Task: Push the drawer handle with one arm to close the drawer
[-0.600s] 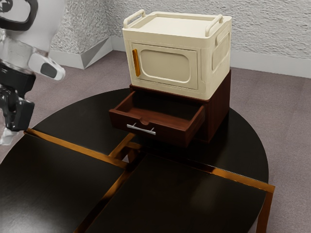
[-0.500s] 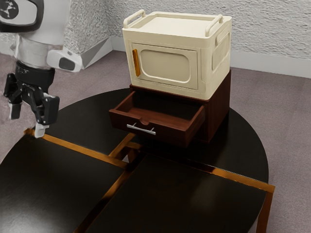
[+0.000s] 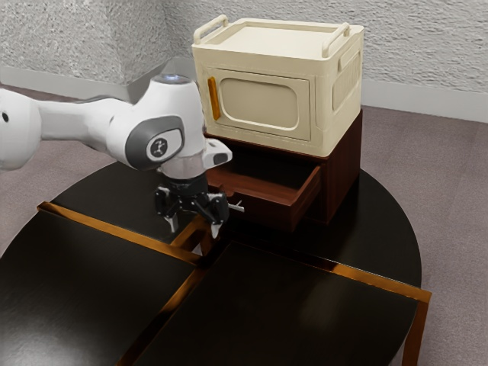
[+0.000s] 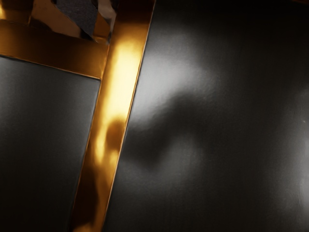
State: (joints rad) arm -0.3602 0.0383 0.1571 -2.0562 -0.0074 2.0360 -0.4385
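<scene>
Pincer (image 3: 195, 226) spread wide, nothing gripped, metal drawer handle (image 3: 237, 207) just beside it, toward exterior view's right

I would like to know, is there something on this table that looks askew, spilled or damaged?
Nothing looks spilled or damaged. Only the reddish-brown wooden drawer stands out: it juts open from its matching cabinet, while the cream box with rounded edges sits upright on top.
</scene>
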